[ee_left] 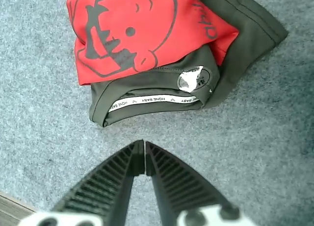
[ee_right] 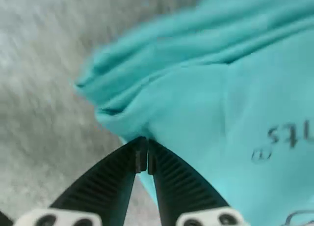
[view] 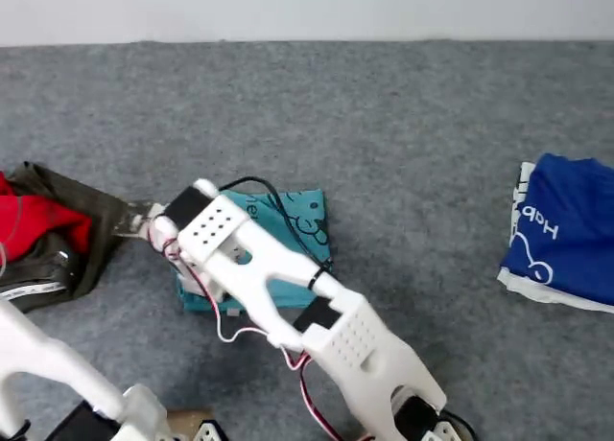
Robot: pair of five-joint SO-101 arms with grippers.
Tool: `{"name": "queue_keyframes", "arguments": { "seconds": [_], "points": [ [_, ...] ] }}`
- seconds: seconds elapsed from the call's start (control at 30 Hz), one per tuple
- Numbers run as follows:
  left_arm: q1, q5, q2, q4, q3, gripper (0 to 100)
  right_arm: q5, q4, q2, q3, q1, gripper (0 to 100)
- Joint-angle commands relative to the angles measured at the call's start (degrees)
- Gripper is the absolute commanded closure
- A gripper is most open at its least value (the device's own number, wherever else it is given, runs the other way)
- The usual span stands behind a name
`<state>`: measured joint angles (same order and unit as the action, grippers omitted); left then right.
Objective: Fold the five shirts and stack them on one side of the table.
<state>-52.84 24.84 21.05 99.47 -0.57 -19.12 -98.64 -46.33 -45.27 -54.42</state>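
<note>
A teal shirt (view: 297, 216) lies folded in the middle of the grey table, largely under my right arm. My right gripper (view: 144, 222) is at that shirt's left edge; in the right wrist view it (ee_right: 142, 159) is shut, its tips pinching a fold of the teal shirt (ee_right: 221, 103). A red shirt (view: 38, 220) lies on a dark olive shirt (view: 82, 206) at the table's left edge. My left gripper (ee_left: 144, 155) hangs shut and empty over bare carpet, a short way from the red shirt (ee_left: 142, 29) and olive shirt (ee_left: 162, 86).
A folded blue shirt (view: 566, 230) lies on a white one (view: 523, 197) at the right edge. My left arm (view: 58, 364) stands at the front left. The grey carpet (view: 384, 125) covers the table, and a wooden edge (ee_left: 10, 206) shows near the left gripper.
</note>
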Motion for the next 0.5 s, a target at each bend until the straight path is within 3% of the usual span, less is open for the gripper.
{"name": "queue_keyframes", "arguments": {
  "seconds": [0.0,0.2,0.47],
  "points": [
    [-0.4,-0.5,2.5,1.0,0.3,98,0.5,-3.5,-0.7,-11.2,-0.3,99.0],
    [-0.4,-0.5,2.5,1.0,0.2,98,0.3,-4.4,3.4,-12.8,3.0,99.0],
    [-0.3,-0.5,2.5,1.0,0.2,98,0.5,-4.0,7.1,-2.3,2.2,99.0]
  ]
}}
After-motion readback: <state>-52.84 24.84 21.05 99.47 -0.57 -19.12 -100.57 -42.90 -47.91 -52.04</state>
